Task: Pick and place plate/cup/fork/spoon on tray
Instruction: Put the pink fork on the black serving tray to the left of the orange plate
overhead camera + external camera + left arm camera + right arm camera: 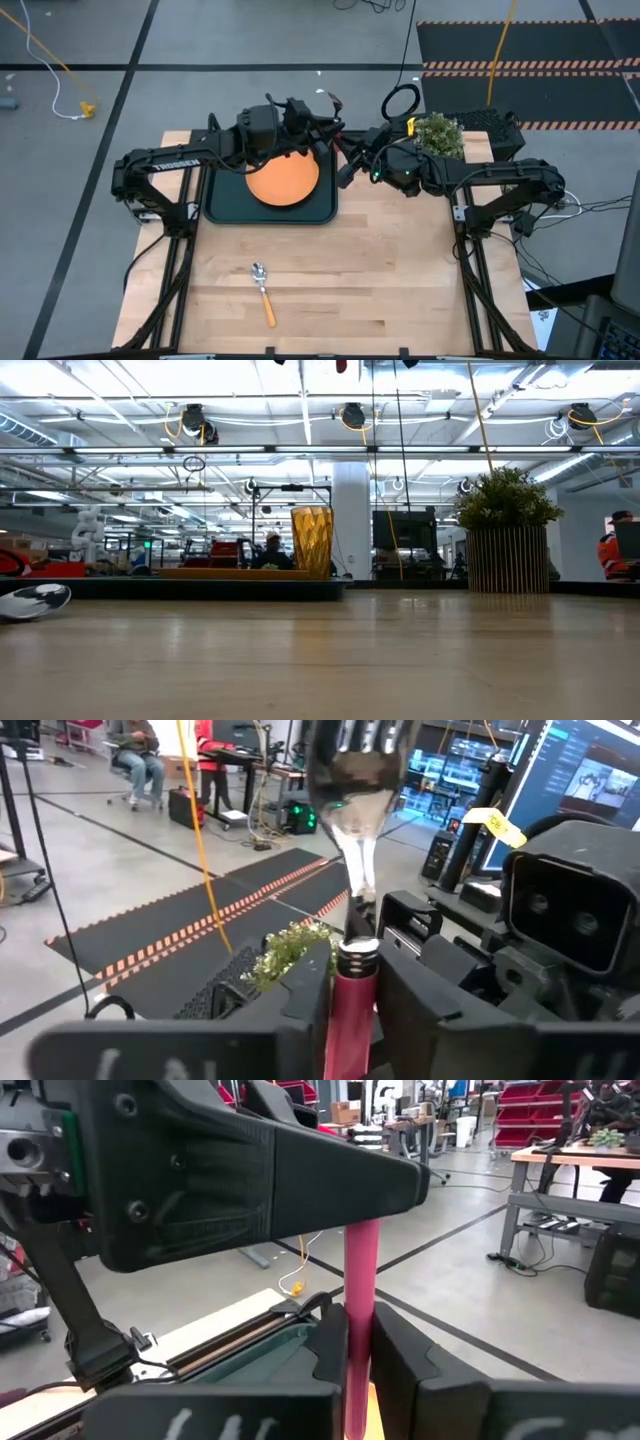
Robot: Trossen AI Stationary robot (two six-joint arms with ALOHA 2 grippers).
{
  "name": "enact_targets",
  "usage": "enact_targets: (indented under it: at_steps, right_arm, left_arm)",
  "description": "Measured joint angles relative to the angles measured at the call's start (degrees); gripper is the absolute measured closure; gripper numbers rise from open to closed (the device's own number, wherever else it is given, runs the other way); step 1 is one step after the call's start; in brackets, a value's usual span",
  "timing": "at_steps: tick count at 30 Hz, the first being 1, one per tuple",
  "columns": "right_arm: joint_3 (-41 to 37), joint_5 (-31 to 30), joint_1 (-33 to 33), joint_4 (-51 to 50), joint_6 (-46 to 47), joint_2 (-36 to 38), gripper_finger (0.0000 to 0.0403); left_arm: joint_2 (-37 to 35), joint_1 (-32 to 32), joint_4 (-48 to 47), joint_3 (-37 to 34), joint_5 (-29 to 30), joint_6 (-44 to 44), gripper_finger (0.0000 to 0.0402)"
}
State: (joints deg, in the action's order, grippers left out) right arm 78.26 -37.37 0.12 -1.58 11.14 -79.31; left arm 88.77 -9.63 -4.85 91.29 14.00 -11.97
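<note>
Wooden worktop (400, 280) carries the tray (222, 207) at its far side, with the plate (283, 182) and cup (311, 541) on it. Above the tray's right edge, the left hand (340, 985) and right hand (358, 1345) are both clamped on the fork (356, 840). Near the front edge lies the spoon (263, 292).
</note>
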Motion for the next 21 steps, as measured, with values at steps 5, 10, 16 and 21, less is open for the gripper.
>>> enact_targets:
  at_steps: [5,10,16,21]
  right_arm:
    - [0.0,0.09,0.0,-0.02,0.13,0.0,0.039]
    - [0.0,1.75,-0.02,0.09,0.31,0.08,0.0368]
    - [-0.04,5.76,0.0,-0.06,4.62,0.89,0.0332]
    - [-0.04,11.6,-0.42,0.34,7.71,2.36,0.0308]
  left_arm:
    - [0.0,-0.02,-0.08,0.0,-0.53,0.27,0.0351]
    - [-0.02,-0.09,0.77,0.0,-2.73,1.93,0.0348]
    - [-0.37,-0.37,2.23,-0.02,-10.41,2.63,0.0346]
    - [-0.44,-1.09,2.68,-0.02,-16.76,0.67,0.0349]
